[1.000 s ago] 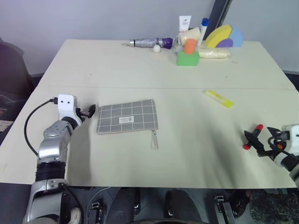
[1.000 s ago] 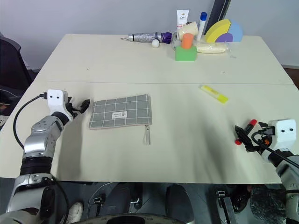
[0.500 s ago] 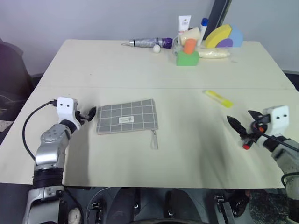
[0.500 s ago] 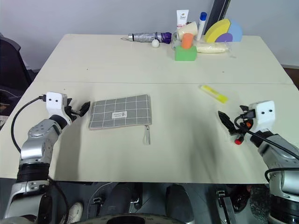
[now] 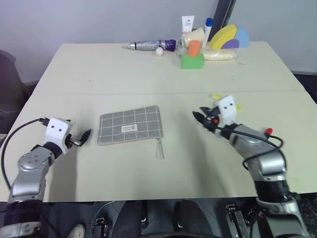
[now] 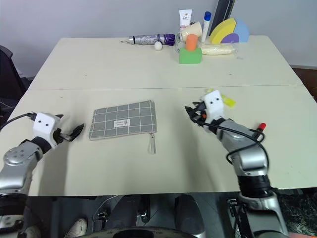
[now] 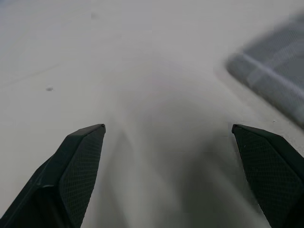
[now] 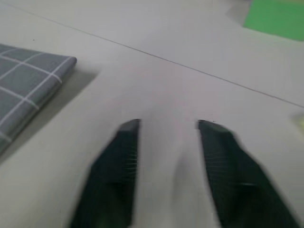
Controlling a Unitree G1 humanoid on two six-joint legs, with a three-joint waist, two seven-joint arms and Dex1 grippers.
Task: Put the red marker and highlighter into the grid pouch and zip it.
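On the table:
- one grid pouch
- one red marker, only its red tip showing
- one highlighter, partly hidden
- one folded umbrella
- one small white ball
- one green block
- one white tube
- one blue-capped bottle

On the table, the grid pouch lies between my two pincers — my left gripper just left of it, my right gripper to its right. The highlighter sits behind my right wrist; the red marker beside that forearm.
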